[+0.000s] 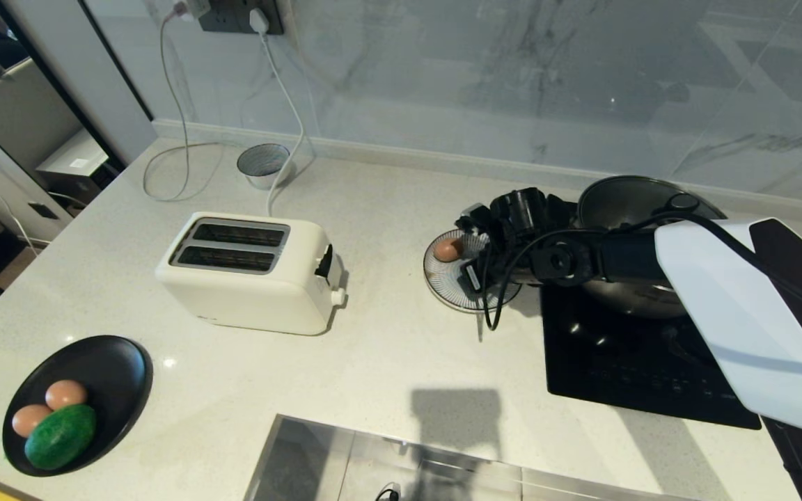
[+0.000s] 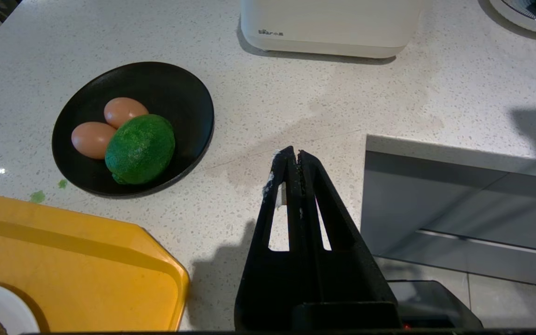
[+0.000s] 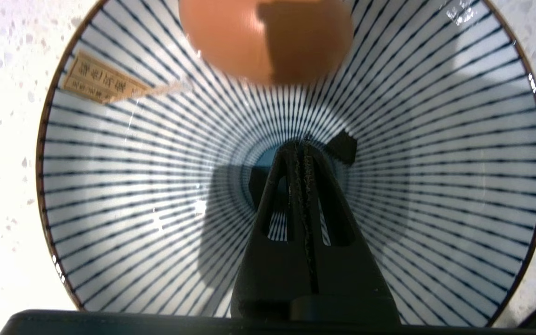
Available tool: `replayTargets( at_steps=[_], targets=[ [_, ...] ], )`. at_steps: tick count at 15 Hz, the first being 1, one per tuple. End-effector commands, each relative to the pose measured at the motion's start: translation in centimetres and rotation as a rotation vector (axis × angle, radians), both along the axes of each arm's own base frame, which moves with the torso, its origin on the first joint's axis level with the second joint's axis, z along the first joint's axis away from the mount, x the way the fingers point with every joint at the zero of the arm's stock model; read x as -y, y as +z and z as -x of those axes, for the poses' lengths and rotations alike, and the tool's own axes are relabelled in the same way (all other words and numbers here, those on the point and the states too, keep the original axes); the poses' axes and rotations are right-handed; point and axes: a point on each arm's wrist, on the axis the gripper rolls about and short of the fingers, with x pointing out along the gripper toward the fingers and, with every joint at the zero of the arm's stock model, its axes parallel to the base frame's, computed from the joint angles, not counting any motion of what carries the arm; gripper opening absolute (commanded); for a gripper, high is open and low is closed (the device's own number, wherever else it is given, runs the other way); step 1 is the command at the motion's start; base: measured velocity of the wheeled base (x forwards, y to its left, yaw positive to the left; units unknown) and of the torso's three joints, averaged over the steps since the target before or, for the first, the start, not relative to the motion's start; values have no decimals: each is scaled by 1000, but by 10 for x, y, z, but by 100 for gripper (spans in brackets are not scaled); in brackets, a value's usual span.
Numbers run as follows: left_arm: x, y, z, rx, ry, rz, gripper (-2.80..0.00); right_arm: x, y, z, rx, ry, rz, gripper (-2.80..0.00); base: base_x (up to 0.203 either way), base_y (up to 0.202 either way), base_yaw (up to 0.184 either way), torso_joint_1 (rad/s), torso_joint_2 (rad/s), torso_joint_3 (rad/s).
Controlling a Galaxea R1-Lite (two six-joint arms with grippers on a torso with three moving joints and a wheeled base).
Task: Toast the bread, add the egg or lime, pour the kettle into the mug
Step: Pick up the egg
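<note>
Egg (image 1: pixel 447 249): lies in striped bowl (image 1: pixel 443 282), right of toaster (image 1: pixel 251 271). Right gripper (image 3: pixel 301 148): jaws together, empty, over bowl, its arm hiding the bowl's right side. Left gripper (image 2: pixel 292 156): jaws together, near black plate (image 2: pixel 182 100) holding lime (image 2: pixel 140 149).

The egg (image 1: pixel 447 249), smooth and pinkish-brown, lies on its side in a shallow bowl (image 1: pixel 443 278) with fine dark lines raying out from its centre over a white ground; it sits up against the bowl's sloping wall, off the middle, at the rim side nearer the toaster (image 1: pixel 251 271). In the right wrist view the egg (image 3: pixel 265 39) is partly crossed by a dark shadow and nothing grips it. The lime (image 1: pixel 60 436), bright green, bumpy and oval, rests in a black plate (image 1: pixel 122 376) at the counter's near left corner, touching two paired eggs (image 1: pixel 49 407) beside it. It is clearly bigger than either egg.
</note>
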Motion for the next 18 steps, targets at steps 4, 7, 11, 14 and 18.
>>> replayTargets(
  at_steps=[4,7,11,14,18],
  targets=[
    [0,0,0,1,0,1,-280,10,26,12,-18,-8,9,-280,0,0,0,0,0,0],
    [0,0,0,1,0,2,-280,11,41,16,24,-9,-12,-280,0,0,0,0,0,0],
    [0,0,0,1,0,2,-280,8,44,12,80,-3,-31,0,0,0,0,0,0,0],
    [0,0,0,1,0,0,-280,3,37,4,138,0,-55,0,0,0,0,0,0,0],
    [0,0,0,1,0,2,-280,-8,24,-3,182,31,-62,0,0,0,0,0,0,0]
  ],
)
